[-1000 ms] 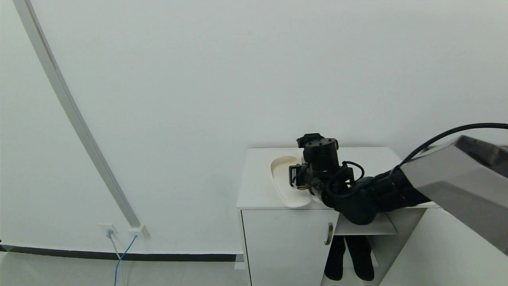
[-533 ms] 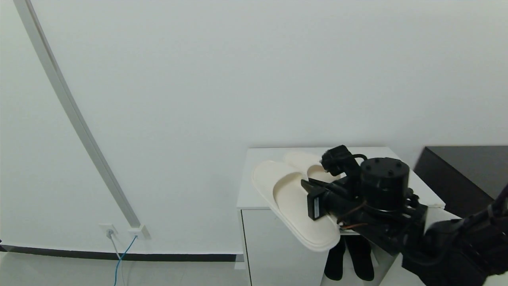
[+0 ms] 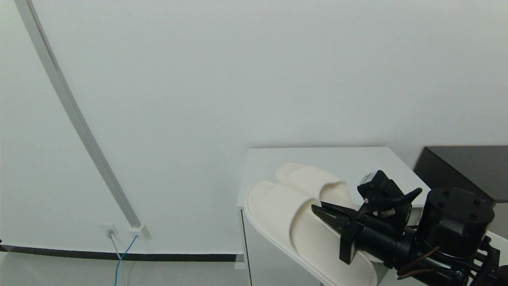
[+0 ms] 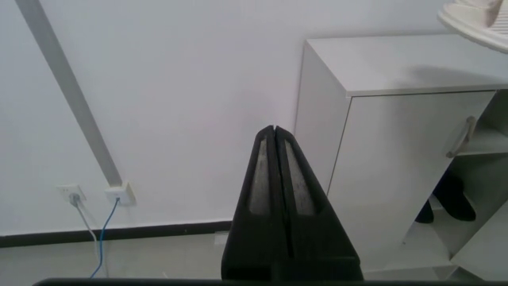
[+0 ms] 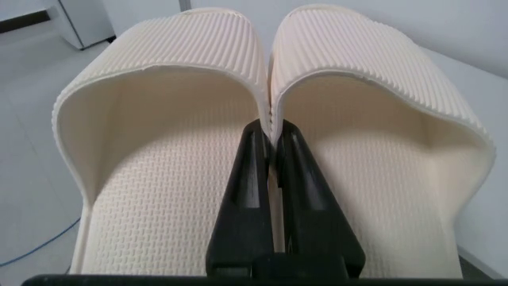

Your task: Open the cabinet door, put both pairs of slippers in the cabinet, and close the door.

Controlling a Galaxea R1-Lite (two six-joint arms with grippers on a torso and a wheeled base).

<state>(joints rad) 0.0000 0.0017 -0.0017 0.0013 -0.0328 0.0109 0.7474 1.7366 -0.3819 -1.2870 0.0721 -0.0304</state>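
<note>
Gripper (image 5: 271, 133) of right arm clamps white slippers (image 5: 159, 199) by their inner edges.

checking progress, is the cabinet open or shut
Open: the cabinet interior is exposed, showing a shelf and black slippers inside.

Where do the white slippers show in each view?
Head view: slippers lower right of centre, in the right pincer, over the cabinet's front edge.
Left wrist view: a sliver at the edge, near the cabinet's top.
Right wrist view: close up, one either side of the pincer.
Shared landmark: the cabinet, head and left wrist views.
</note>
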